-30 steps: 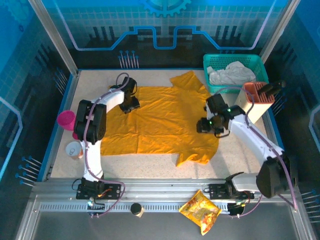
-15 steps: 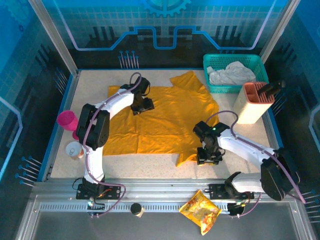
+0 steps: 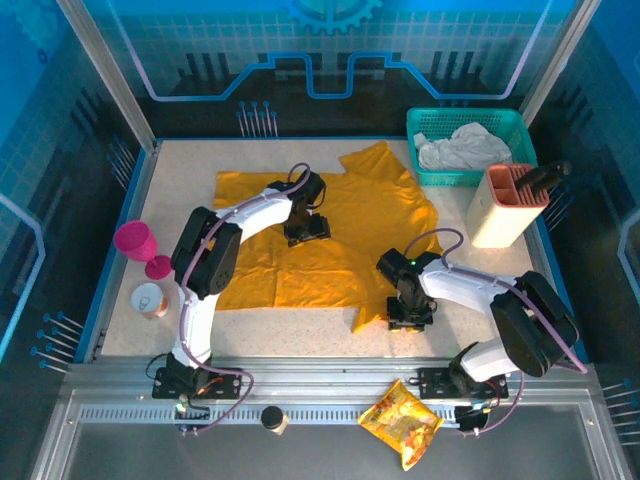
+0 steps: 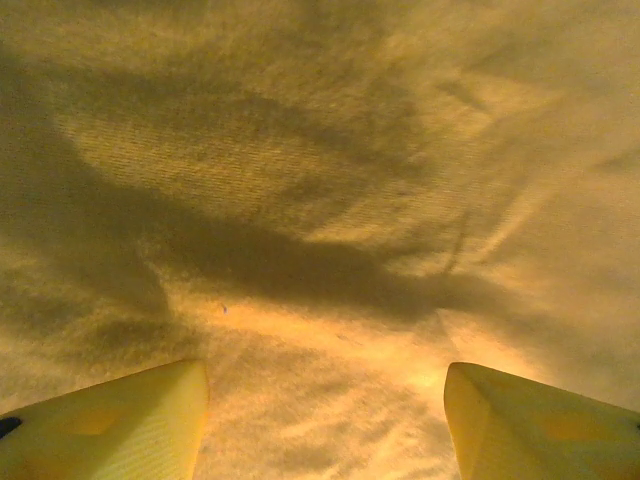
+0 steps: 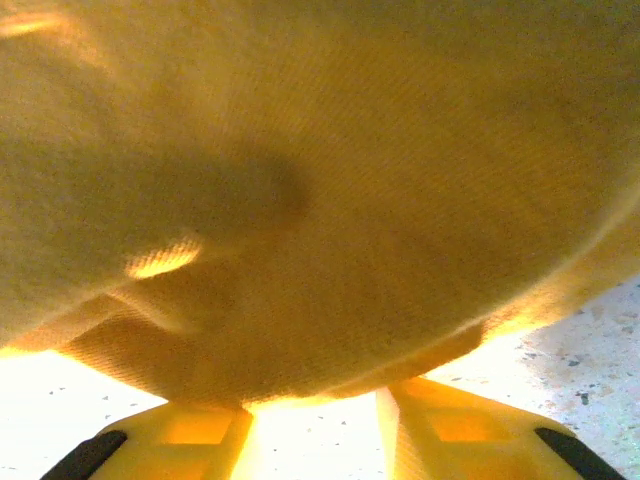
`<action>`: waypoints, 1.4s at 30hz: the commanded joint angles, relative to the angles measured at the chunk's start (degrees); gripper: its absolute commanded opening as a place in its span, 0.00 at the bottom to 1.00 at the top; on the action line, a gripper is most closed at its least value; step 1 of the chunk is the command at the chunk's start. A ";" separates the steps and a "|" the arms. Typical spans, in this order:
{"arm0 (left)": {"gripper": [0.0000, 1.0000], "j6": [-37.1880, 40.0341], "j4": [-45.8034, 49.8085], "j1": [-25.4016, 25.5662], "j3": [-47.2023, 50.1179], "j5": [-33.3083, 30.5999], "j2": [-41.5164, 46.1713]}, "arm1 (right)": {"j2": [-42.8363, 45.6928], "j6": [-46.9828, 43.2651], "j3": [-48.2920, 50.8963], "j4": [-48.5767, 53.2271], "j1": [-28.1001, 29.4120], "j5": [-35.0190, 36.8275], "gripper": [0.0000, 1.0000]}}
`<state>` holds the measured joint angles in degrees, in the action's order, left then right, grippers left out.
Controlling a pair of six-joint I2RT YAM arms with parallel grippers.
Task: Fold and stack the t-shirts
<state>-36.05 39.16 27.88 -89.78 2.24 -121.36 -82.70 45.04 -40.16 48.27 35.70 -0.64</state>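
While the orange-yellow t-shirt (image 3: pixel 340 262) lies spread on the table (image 3: pixel 182 172), the left gripper (image 3: pixel 307 230) sits over its middle, fingers apart; the right gripper (image 3: pixel 409 320), fingers slightly apart, meets its near edge.

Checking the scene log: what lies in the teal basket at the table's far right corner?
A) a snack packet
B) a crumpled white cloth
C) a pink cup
B: in the top view the teal basket holds a crumpled white cloth.
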 commanded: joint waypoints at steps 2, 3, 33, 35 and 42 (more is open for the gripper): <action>0.64 -0.42 0.81 0.07 -1.19 0.40 -2.33 | -1.67 0.72 1.31 -5.29 0.53 4.37 0.27; 0.64 -0.47 0.75 0.07 -1.32 0.48 -2.82 | -1.84 0.80 1.31 -5.29 0.59 4.38 0.24; 0.63 4.39 3.64 -0.48 -5.63 -4.48 -8.07 | -4.58 -20.69 -24.54 19.23 -13.88 -6.31 0.00; 0.63 4.63 4.12 -0.54 -5.67 -4.94 -7.89 | -11.06 -22.98 -29.18 17.33 -15.13 -5.17 0.00; 0.63 5.03 5.05 -0.81 -5.11 -5.98 -6.21 | -37.52 -28.78 -55.49 19.47 -19.20 -1.43 0.07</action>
<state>-32.58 42.17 27.88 -95.68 -0.84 -125.64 -113.36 19.90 -87.90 66.59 18.26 -3.11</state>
